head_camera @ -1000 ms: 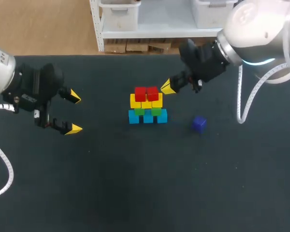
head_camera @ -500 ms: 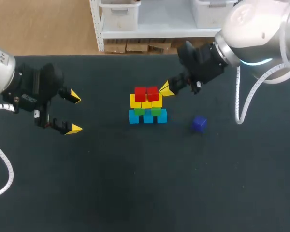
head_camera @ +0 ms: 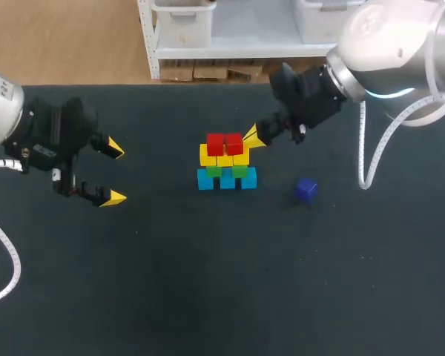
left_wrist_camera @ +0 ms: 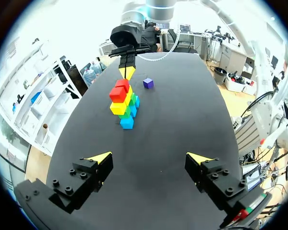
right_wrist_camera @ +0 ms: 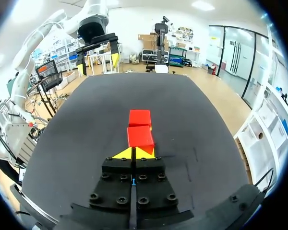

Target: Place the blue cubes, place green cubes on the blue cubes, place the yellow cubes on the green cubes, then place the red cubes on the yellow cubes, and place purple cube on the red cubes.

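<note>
Right fingers (head_camera: 254,136), pressed together, edged toward blocky red cubes (head_camera: 224,143); left fingers (head_camera: 115,197) splayed, empty.

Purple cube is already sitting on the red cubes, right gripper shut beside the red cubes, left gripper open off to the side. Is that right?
Not quite. The purple cube is not on the red cubes; it lies on the table, apart from them, as the head view shows. The right gripper is shut beside the red cubes and the left gripper open off to the side.
</note>
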Controlling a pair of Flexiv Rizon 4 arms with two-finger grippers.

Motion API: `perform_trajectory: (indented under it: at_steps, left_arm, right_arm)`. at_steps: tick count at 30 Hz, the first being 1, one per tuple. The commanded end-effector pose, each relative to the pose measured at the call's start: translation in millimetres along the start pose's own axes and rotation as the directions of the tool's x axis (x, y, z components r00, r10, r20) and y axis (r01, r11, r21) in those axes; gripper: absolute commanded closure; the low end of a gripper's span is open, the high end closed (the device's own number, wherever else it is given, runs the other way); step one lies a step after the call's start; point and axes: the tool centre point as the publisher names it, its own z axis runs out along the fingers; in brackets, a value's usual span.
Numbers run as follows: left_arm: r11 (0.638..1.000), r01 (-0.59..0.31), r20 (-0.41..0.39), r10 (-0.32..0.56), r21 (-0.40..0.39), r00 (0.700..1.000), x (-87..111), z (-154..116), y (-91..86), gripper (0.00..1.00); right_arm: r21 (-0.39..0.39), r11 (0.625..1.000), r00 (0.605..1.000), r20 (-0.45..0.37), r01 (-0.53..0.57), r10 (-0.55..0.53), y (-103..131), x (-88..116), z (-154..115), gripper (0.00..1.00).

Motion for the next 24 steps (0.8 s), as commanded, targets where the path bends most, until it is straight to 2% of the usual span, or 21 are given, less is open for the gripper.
perform_trajectory:
  at_steps: [1,18,24]
  left_arm:
    - [1.0,-0.003,0.009,0.003,-0.002,1.0,2.6,0,-1.0,0.0]
    - [1.0,-0.003,0.009,0.003,-0.002,1.0,2.6,0,-1.0,0.0]
    - [1.0,-0.003,0.009,0.003,-0.002,1.0,2.6,0,-1.0,0.0]
  right_arm:
    - [-0.003,1.0,1.0,0.003,0.0,0.0,-2,0,1,1.0]
    - [0.003,1.0,1.0,-0.001,-0.008,0.008,0,1,0,1.0]
    - [0.045,0.999,1.0,-0.002,-0.024,0.024,2,7,-16,1.0]
